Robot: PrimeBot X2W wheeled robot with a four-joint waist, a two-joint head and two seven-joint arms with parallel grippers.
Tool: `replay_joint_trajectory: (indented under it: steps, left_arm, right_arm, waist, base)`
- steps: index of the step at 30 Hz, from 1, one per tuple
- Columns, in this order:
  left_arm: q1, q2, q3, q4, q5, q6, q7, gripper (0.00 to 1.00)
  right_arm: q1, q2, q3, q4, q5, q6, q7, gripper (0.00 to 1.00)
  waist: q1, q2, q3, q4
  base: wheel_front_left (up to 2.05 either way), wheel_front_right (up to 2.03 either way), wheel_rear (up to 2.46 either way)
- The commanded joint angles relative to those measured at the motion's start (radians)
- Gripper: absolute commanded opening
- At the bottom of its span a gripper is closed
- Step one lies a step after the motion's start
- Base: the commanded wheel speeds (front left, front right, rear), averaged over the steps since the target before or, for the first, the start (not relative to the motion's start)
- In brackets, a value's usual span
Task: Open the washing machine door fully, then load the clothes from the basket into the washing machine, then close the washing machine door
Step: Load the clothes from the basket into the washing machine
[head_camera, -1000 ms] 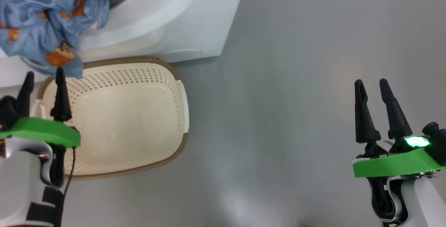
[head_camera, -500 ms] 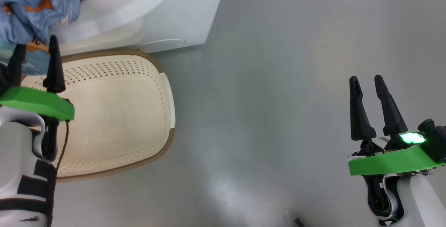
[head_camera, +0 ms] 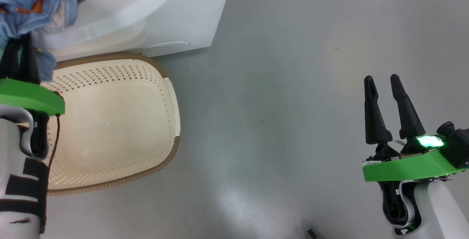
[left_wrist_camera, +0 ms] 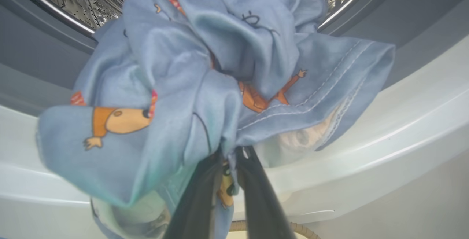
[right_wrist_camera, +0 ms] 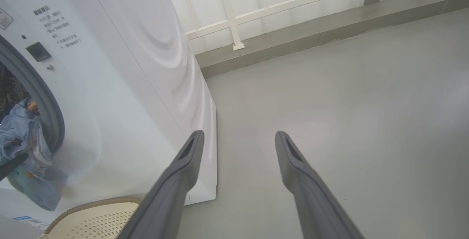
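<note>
The loading step is judged to be in hand. The washing machine (head_camera: 154, 19) is seen with its mouth open; the basket (head_camera: 172, 96), on the floor against its front, holds nothing. The clothes (left_wrist_camera: 176, 85) are bunched at the drum's lower lip, pinched by the closed left pincer (left_wrist_camera: 231, 153). The right pincer (head_camera: 381, 81) is held parted and empty. A deeper push and then a release are called for next.

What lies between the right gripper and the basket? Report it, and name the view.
Only bare grey floor lies between the right gripper and the basket. The head view shows that stretch.
</note>
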Motion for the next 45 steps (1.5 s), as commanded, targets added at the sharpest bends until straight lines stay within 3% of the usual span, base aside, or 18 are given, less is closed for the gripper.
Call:
replay_joint_trajectory:
  steps: [1, 13, 21, 27, 37, 45]
  left_arm:
    - [-0.012, 0.049, 0.024, -0.013, 0.005, 0.001, -0.005, 0.00]
    - [-0.013, 0.057, 0.028, -0.074, 0.012, 0.001, -0.005, 0.00]
    - [-0.095, 0.083, -0.006, -0.132, 0.004, 0.001, -0.005, 0.00]
    - [-0.177, 0.111, -0.051, -0.098, 0.003, 0.001, -0.005, 0.00]
    - [-0.403, 0.173, -0.117, 0.084, -0.021, 0.001, -0.005, 0.00]
    - [-0.493, 0.211, -0.037, 0.027, 0.029, 0.002, -0.005, 0.00]
  right_arm:
    - [-0.001, -0.004, 0.018, -0.023, -0.016, 0.006, -0.008, 1.00]
    - [-0.004, 0.014, 0.022, -0.015, -0.009, 0.006, -0.008, 1.00]
    - [-0.004, 0.023, 0.033, -0.009, -0.002, 0.006, -0.008, 1.00]
    - [-0.005, 0.026, 0.045, -0.004, 0.006, 0.006, -0.008, 1.00]
    - [-0.008, 0.028, 0.060, -0.003, 0.021, 0.006, -0.008, 1.00]
    - [-0.010, 0.028, 0.068, -0.011, 0.036, 0.006, -0.008, 1.00]
  waist:
    - [0.0000, 0.0000, -0.002, 0.000]
    - [0.0000, 0.0000, -0.017, 0.007]
    - [0.0000, 0.0000, -0.020, 0.009]
    - [0.0000, 0.0000, -0.017, -0.005]
    - [0.0000, 0.0000, 0.004, -0.056]
    - [0.0000, 0.0000, 0.029, -0.085]
  base:
    - [0.00, 0.00, 0.00]
    - [0.00, 0.00, 0.00]
    - [0.00, 0.00, 0.00]
    - [0.00, 0.00, 0.00]
    - [0.00, 0.00, 0.00]
    - [0.00, 0.00, 0.00]
